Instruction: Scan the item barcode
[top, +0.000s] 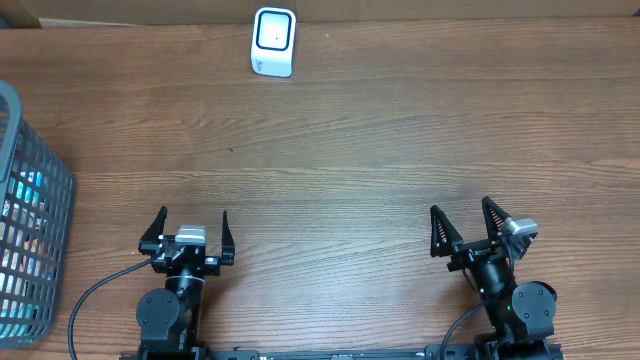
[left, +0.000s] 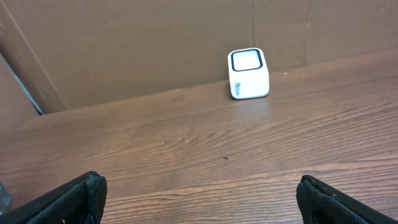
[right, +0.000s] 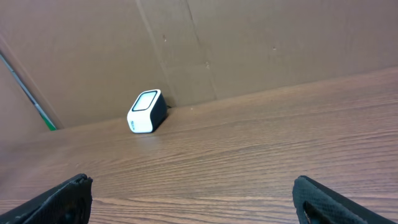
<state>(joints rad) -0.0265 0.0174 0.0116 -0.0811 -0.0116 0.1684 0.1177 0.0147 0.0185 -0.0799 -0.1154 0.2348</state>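
Currently the left gripper (top: 193, 216) and right gripper (top: 461, 208) sit low in the overhead frame, well apart, jaws spread wide and holding nothing. The white scanner (top: 273, 41) stands top centre-left at the table's (top: 380, 140) far edge, w/ a broad stretch of wood btwn it and both grippers. A grey basket (top: 30, 200) w/ bluish contents hugs the left edge.

Overhead down; 2 wrists face scanner (left: 249, 74).

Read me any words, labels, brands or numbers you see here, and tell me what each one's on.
Scanner: a line of blue print low on its front, too small to read.
Basket: colours show through the mesh, no legible text.
Nothing else carries writing.
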